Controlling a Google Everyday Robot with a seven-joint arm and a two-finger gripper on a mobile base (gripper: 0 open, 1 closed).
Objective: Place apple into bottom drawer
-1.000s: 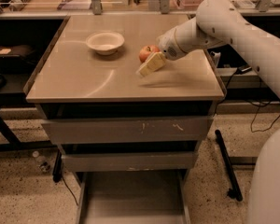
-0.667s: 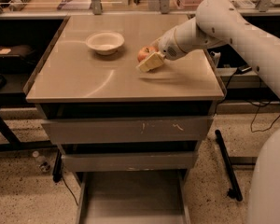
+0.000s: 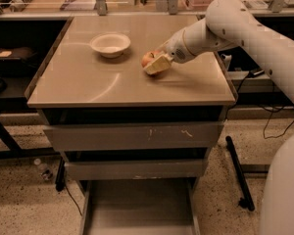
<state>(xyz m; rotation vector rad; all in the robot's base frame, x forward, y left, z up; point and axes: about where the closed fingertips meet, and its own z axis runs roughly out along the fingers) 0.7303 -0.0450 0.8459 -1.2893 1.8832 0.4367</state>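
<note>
The apple (image 3: 147,58), red with yellowish patches, sits on the tan tabletop (image 3: 103,84) right of centre. My gripper (image 3: 154,62) is at the apple, reaching in from the right and covering its right and front side. The bottom drawer (image 3: 137,204) is pulled open below the table, and its flat grey floor is bare.
A white bowl (image 3: 110,44) stands on the table to the left of the apple. Two shut grey drawer fronts (image 3: 132,137) lie above the open drawer. A black stand leg (image 3: 237,173) is on the floor at the right. Shelves with clutter line the back.
My gripper has edged slightly left and closer onto the apple. The apple has shifted a little left and toward the front with it.
</note>
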